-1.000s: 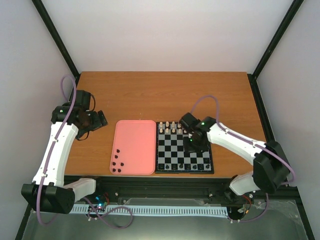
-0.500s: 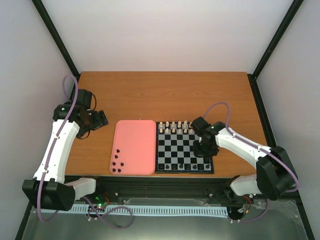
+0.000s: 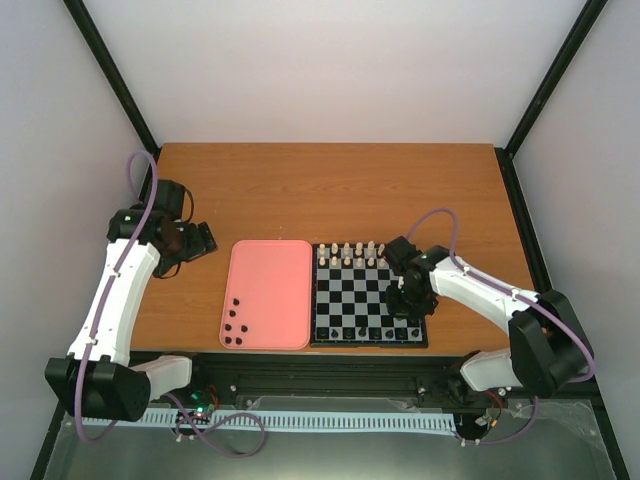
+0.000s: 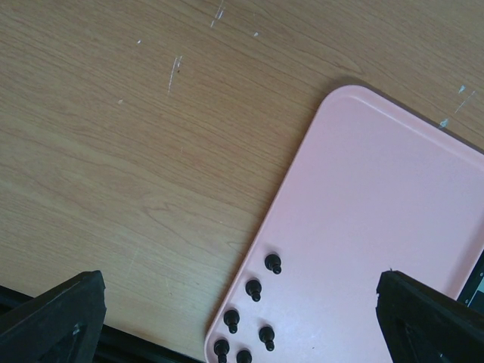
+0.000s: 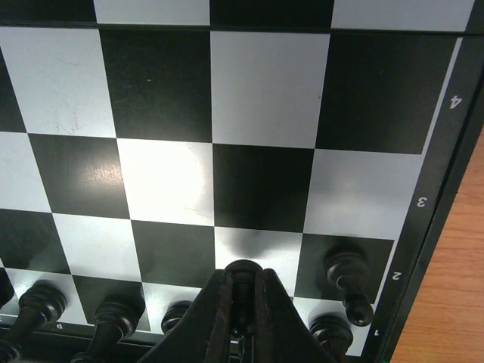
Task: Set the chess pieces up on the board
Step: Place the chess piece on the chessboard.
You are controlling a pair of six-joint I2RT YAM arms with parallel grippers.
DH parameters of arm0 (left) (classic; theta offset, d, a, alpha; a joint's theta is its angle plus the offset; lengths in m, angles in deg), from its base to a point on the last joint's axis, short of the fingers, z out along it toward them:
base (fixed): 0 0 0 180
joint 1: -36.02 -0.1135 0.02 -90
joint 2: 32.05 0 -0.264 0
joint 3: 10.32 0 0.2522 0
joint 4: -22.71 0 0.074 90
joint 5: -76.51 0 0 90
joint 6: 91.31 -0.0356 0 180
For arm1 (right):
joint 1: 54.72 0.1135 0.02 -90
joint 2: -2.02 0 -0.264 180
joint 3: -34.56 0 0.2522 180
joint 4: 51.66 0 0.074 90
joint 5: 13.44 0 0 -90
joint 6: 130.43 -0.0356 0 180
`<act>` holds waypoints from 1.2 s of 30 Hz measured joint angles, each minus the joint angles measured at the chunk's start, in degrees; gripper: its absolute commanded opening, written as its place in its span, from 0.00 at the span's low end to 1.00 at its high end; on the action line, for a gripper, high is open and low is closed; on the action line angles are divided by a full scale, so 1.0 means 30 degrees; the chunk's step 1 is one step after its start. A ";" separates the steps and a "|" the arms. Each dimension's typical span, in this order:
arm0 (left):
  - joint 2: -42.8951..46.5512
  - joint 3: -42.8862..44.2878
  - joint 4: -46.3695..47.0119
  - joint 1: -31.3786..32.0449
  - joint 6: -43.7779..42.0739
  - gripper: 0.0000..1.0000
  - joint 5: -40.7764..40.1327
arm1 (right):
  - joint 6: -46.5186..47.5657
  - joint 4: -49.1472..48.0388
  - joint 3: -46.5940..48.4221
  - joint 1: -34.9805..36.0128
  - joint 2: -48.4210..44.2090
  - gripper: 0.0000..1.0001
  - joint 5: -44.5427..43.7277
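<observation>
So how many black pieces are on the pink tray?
6 black pieces, all in the near-left corner of the pink tray: four along its left rim, two just inside. None appear hidden.

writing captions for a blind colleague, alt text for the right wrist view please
The right gripper, shut on a black chess piece, hangs over a white square near the board's numbered edge. Other black pieces stand along the bottom; wooden table shows at right.
</observation>
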 measured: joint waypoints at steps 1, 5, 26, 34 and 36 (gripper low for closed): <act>0.0000 -0.0007 -0.0007 0.0000 0.0000 1.00 -0.0007 | 0.0000 -0.0029 -0.0036 0.0000 0.0000 0.07 0.0036; -0.0007 -0.0007 0.0029 0.0000 0.0000 1.00 -0.0007 | 0.0007 -0.0051 -0.0189 0.0000 0.0015 0.07 0.0131; 0.0095 -0.0219 0.0029 0.0000 0.0044 1.00 -0.0007 | 0.0364 -0.0160 -0.0561 0.0000 0.0291 0.12 0.0219; 0.0204 -0.0342 0.0022 0.0000 0.0240 1.00 -0.0007 | 0.0590 -0.0182 -0.0561 0.0000 0.0306 0.18 0.0240; 0.0204 -0.0342 0.0022 0.0000 0.0248 1.00 -0.0007 | 0.0641 -0.0197 -0.0554 0.0000 0.0328 0.20 0.0255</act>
